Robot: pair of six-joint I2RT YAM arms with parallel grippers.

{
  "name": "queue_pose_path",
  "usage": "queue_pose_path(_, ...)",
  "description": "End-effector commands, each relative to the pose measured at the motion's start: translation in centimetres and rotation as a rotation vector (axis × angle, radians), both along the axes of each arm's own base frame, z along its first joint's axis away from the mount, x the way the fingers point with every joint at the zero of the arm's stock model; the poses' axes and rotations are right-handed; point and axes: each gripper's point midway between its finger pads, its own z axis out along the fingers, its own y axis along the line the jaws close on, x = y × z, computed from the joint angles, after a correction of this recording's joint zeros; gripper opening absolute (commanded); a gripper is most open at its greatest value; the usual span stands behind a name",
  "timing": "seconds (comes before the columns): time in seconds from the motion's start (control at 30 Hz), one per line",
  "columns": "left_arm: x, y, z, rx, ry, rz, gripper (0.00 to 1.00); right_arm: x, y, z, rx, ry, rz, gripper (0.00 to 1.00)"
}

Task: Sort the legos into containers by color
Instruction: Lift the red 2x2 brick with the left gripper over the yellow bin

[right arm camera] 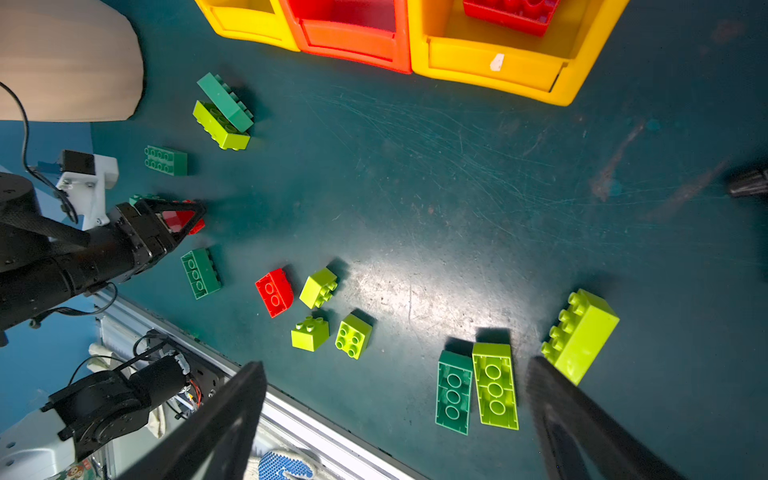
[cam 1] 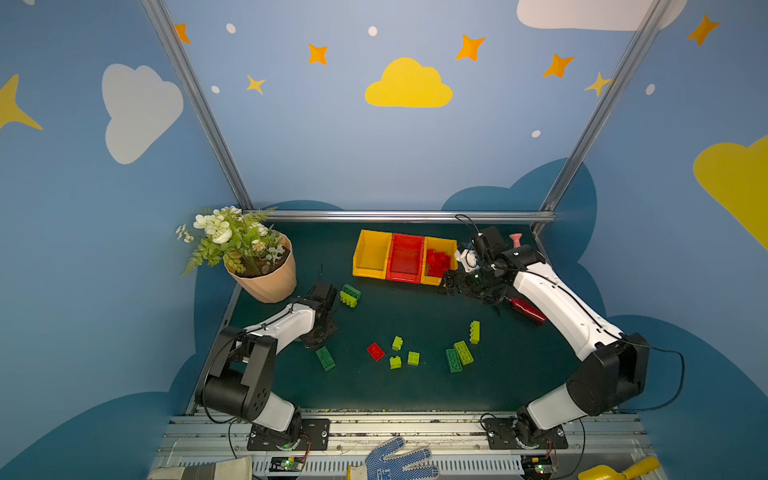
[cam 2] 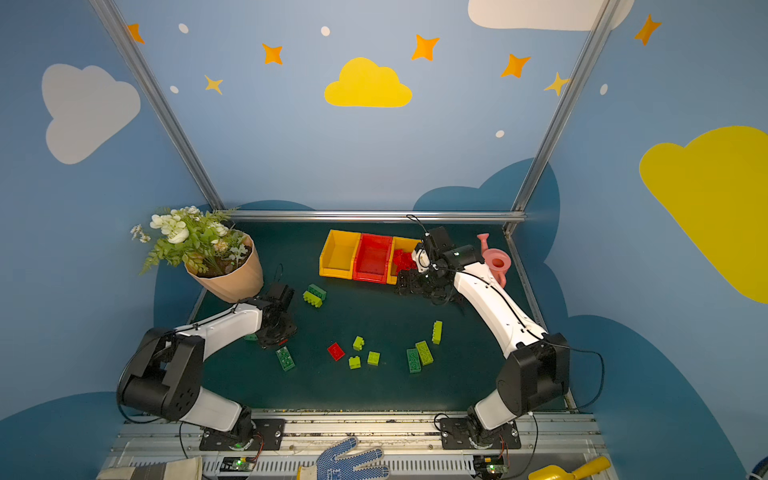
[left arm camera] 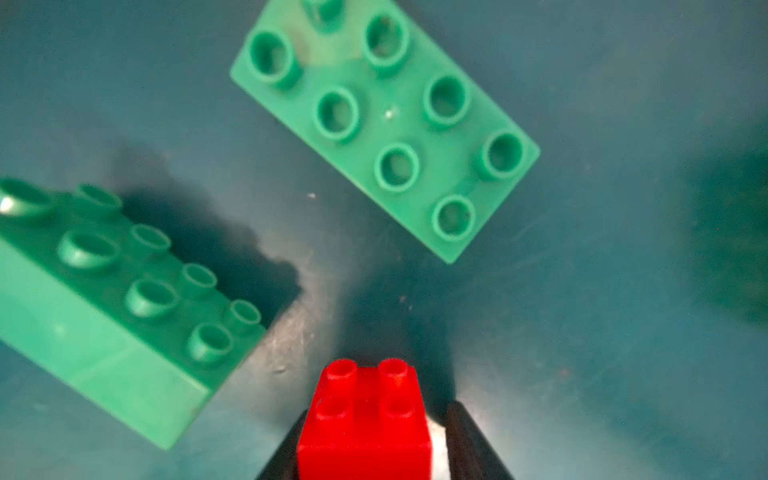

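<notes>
Evidently the small red brick point(left arm camera: 363, 419) is held low over the counter point(cam 1: 415, 390) beside a dark green brick point(left arm camera: 386, 124). It is clamped in the left jaws, likely for carrying to the yellow bin point(right arm camera: 457, 58) that holds the reds. The right jaws hang spread wide and empty near that bin.

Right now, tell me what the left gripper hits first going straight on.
Probably the bare mat just beyond the red brick in the left gripper; past that, the flat dark green brick. Depth unclear.
</notes>
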Motion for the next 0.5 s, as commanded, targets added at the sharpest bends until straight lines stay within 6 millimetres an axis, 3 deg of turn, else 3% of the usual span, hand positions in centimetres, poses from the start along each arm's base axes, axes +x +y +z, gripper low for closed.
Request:
queue_pose_path(0.0,0.1,-0.4,0.1,-0.012,0.040,-0.018,0.33,-0.2,-0.4,0.5,-0.021,-0.001,-0.009,0.95)
queue_pose_path(0.13,0.9,-1.2,1.2,0.002,0.044,-0.058,0.27,-0.4,-0.8,0.5,-0.028,-0.003,-0.023,0.95)
queue_pose_path(0.23,2.8,-2.4,3.2,0.017,0.010,-0.111,0.25,-0.6,-1.3,0.7,-0.030,-0.010,-0.044,0.95)
queue_pose_path(0.37,7.3,-5.6,6.9,0.006,-0.072,-0.217,0.25,-1.2,-2.5,1.0,-0.031,-0.016,-0.086,0.95)
queue_pose_path(0.47,11.2,-9.2,9.6,-0.012,-0.137,-0.304,0.25,-1.9,-3.9,1.1,-0.035,-0.022,-0.132,0.95)
